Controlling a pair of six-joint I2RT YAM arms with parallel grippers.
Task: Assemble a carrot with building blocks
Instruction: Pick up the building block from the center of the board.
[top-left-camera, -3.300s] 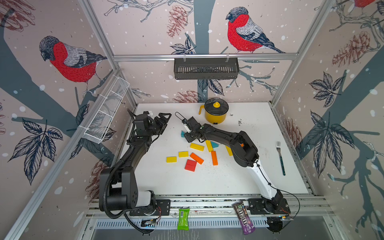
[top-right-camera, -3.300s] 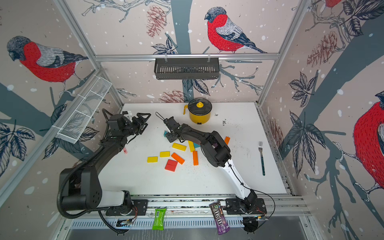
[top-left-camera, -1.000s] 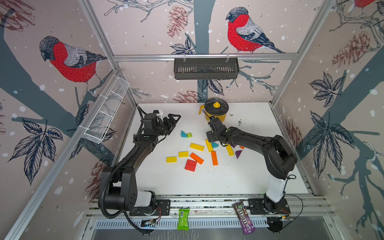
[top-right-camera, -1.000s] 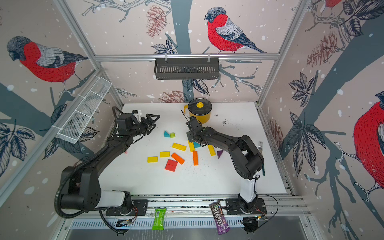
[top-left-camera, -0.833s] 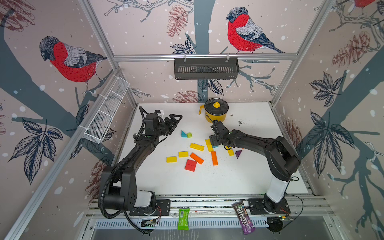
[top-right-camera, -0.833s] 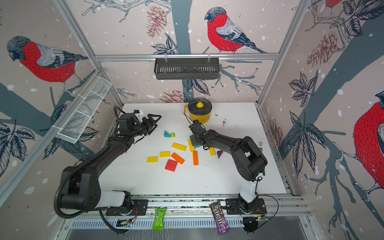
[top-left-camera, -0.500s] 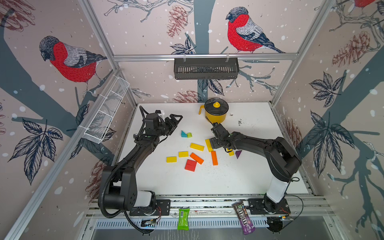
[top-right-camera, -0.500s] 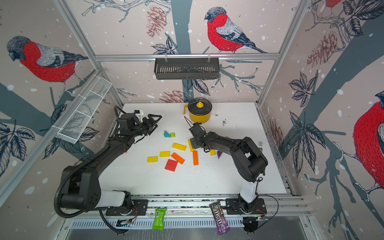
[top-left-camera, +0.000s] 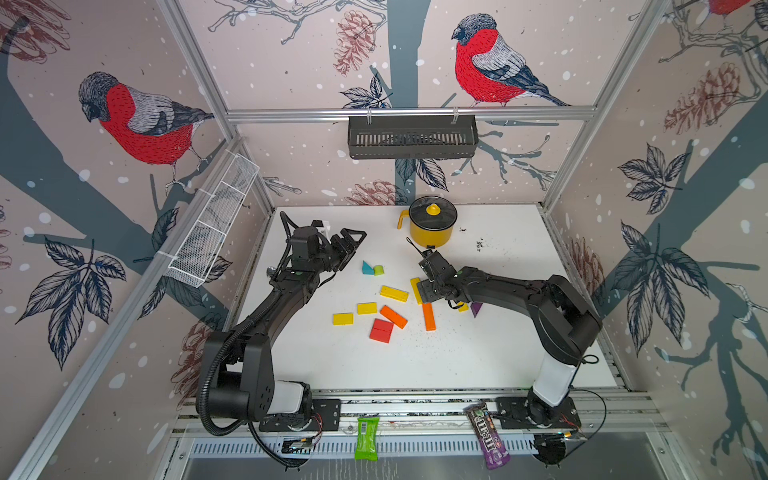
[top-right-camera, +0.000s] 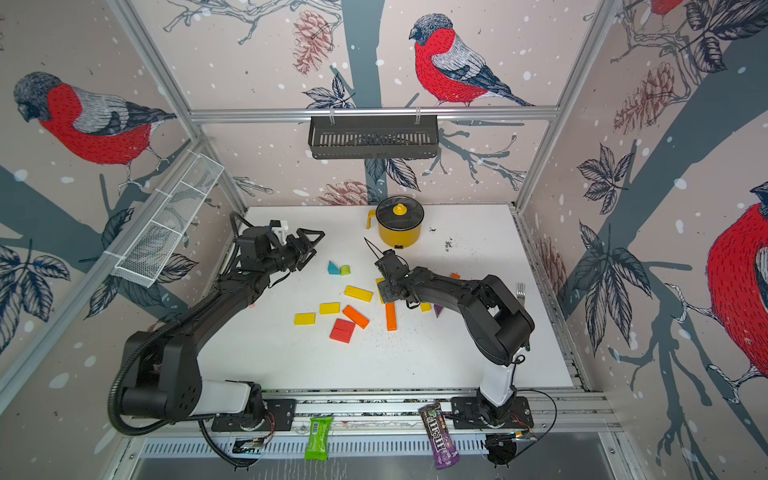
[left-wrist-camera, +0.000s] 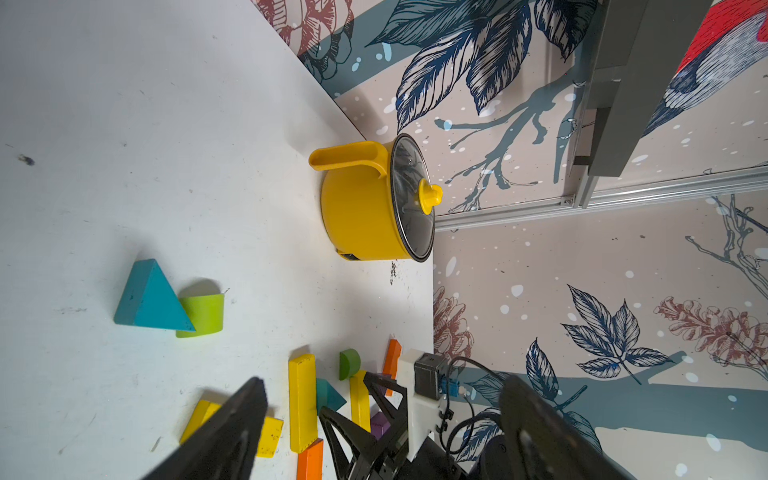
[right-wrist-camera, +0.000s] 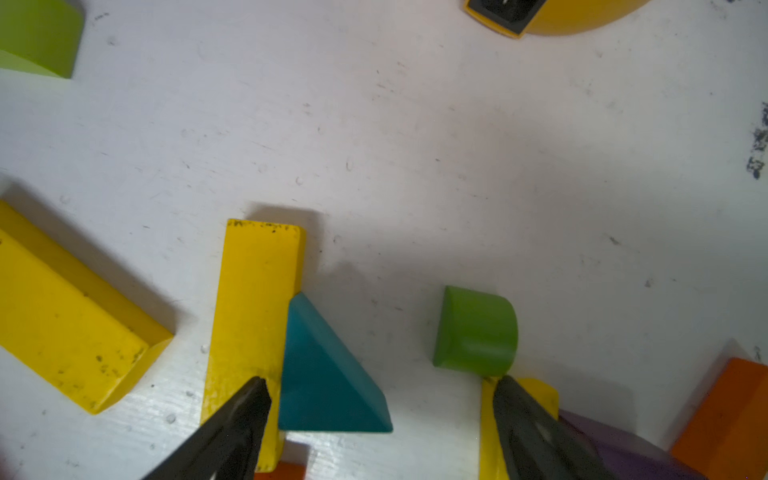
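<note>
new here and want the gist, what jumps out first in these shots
A scatter of flat toy blocks, yellow, orange and red, lies mid-table on the white tabletop. The black right gripper hangs open over a teal triangular block and a small green half-round block. A yellow lidded pot stands at the back.

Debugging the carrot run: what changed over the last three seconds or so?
The right gripper pulled back from the teal triangle near the left arm, where a light green piece now lies beside it, and hangs open over a second teal triangle. The left gripper edged toward the centre, still open and empty. The red block and yellow pot stayed put.
</note>
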